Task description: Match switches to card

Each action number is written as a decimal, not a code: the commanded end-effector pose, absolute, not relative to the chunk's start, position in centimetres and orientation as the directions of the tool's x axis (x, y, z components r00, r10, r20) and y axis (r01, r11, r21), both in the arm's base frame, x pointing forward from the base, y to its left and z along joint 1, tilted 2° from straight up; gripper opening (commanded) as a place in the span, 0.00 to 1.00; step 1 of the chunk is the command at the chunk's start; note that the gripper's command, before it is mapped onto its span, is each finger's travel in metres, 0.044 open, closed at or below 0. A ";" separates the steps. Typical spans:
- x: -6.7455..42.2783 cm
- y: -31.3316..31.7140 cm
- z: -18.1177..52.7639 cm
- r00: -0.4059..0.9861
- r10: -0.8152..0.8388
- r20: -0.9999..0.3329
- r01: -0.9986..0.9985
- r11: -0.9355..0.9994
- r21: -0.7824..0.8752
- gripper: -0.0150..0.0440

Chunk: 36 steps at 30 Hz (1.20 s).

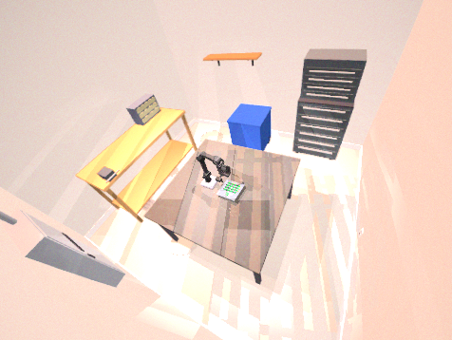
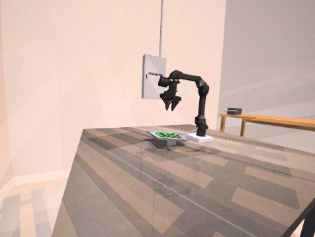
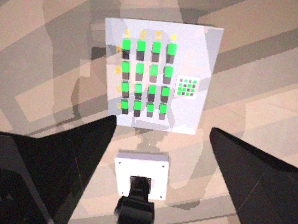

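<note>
A light grey switch panel (image 3: pixel 202 50) (image 2: pixel 167 141) (image 1: pixel 222 195) lies on the wooden table (image 2: pixel 198 185), in front of the arm's white base (image 3: pixel 141 162) (image 2: pixel 199 138). It holds a four-by-four grid of rocker switches (image 3: pixel 148 75), each with a green half and a dark grey half. I cannot tell which halves are raised. The small card (image 3: pixel 186 87) sits on the panel to the right of the grid; its squares are mostly green, with a few dark ones. My gripper (image 3: pixel 163 126) (image 2: pixel 171 107) (image 1: pixel 223 172) is open and empty. It hangs high above the panel and touches nothing.
A blue box (image 1: pixel 250 125) stands beyond the table. A yellow shelf table (image 1: pixel 138 142) is to the left and a dark drawer cabinet (image 1: pixel 328 104) at the back right. A grey wall box (image 2: pixel 153 77) hangs behind the arm.
</note>
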<state>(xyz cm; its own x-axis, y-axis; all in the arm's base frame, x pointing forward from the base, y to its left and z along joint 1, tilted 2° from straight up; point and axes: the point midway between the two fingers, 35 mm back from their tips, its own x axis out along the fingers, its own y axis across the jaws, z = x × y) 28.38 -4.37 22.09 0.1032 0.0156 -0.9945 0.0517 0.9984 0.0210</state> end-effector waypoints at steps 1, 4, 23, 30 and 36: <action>28.7 -4.2 21.7 0.104 0.015 -0.994 0.052 0.998 0.021 0.89; 32.8 -1.7 16.6 0.110 0.012 -0.994 0.053 0.998 0.017 0.75; 35.0 0.4 9.6 0.141 0.009 -0.990 0.053 0.998 0.016 0.25; 35.1 0.4 8.5 0.141 0.009 -0.990 0.053 0.998 0.016 0.25; 35.2 0.4 7.8 0.141 0.009 -0.990 0.053 0.998 0.016 0.25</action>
